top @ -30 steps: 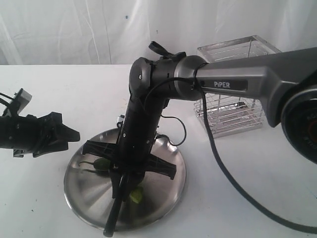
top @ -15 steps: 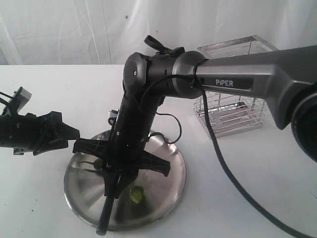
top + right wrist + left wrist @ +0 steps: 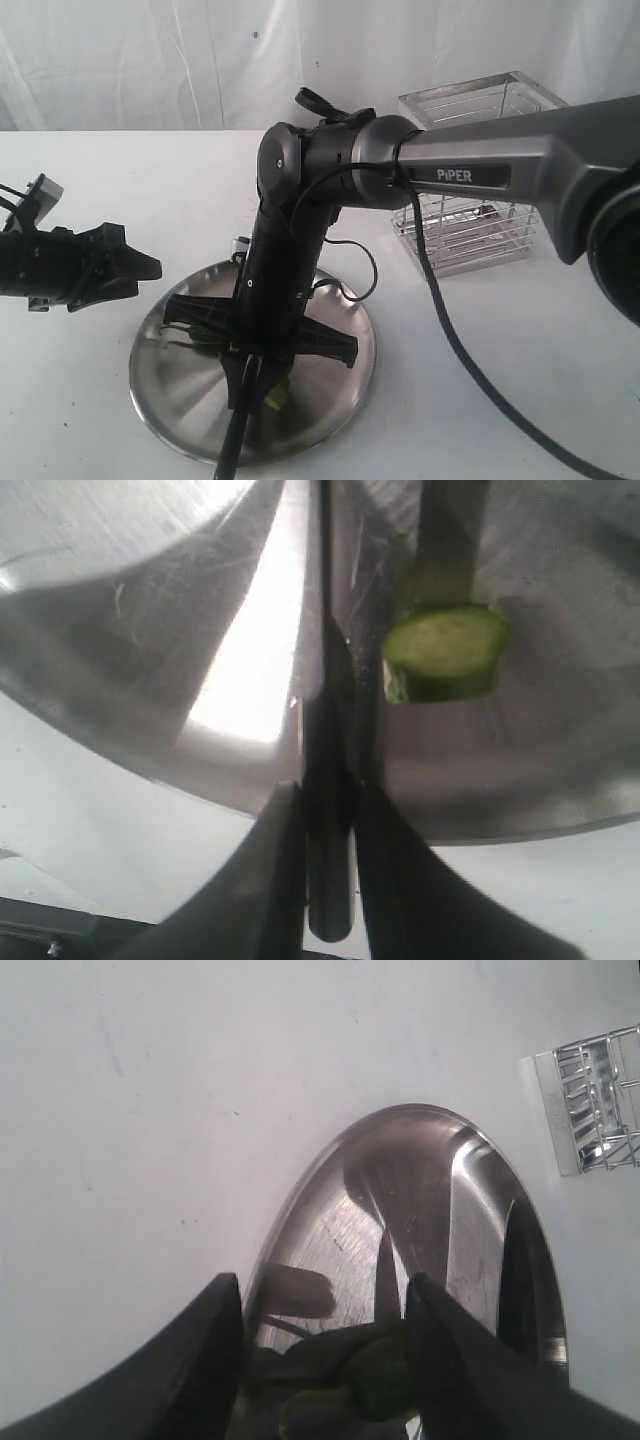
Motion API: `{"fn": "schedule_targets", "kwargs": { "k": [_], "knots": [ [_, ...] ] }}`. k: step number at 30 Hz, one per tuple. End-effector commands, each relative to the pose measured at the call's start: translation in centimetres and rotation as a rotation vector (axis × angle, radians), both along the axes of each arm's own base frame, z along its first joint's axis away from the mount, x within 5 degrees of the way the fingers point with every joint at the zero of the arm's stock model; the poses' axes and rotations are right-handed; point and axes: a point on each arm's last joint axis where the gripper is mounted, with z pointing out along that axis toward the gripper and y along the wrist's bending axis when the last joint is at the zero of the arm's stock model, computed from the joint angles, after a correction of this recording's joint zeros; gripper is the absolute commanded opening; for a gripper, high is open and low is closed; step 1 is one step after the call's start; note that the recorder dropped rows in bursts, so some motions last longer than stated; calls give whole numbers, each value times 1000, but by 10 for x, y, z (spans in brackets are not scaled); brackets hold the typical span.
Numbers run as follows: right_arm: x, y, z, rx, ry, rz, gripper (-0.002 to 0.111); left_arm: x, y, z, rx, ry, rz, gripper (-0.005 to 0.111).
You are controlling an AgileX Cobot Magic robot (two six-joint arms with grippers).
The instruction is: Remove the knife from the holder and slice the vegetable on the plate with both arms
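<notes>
The knife (image 3: 326, 680) is held by its black handle in my shut right gripper (image 3: 330, 815), blade down over the plate (image 3: 330, 385). A cut green slice of the vegetable (image 3: 445, 650) lies just beside the blade, and it also shows as the slice (image 3: 272, 396) under the arm. The rest of the vegetable (image 3: 375, 1380) lies on the plate (image 3: 400, 1180), in line with the gap of my open left gripper (image 3: 325, 1295). That left gripper (image 3: 150, 268) hovers off the plate's left rim, holding nothing. My right gripper (image 3: 245, 385) is low over the plate's front. The holder (image 3: 480, 180) stands at the back right.
The grey PIPER forearm (image 3: 500, 160) stretches from the right across the holder's front, and its black cable (image 3: 450, 340) droops onto the white table right of the plate. A corner of the holder (image 3: 600, 1105) shows past the plate in the left wrist view.
The right arm swung the knife left and up half a second ago, then back right and down over the plate's front. The left arm has not moved.
</notes>
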Motion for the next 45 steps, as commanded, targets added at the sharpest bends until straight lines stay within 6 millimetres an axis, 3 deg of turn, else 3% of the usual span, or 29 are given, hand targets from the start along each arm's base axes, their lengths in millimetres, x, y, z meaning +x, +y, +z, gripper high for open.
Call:
{"fn": "schedule_targets", "kwargs": {
  "k": [1, 25, 42, 45],
  "knots": [
    [3, 0, 3, 32, -20, -8, 0, -1, -4, 4, -21, -15, -12, 54],
    [6, 1, 3, 43, -41, -38, 0, -1, -4, 4, -23, -19, -11, 54],
    [6, 3, -10, 32, -3, -44, 0, 0, -5, 6, -44, -22, -10, 54],
    [5, 3, -11, 31, -1, -39, 0, 1, -9, 12, -97, -90, -45, 54]
  ]
}}
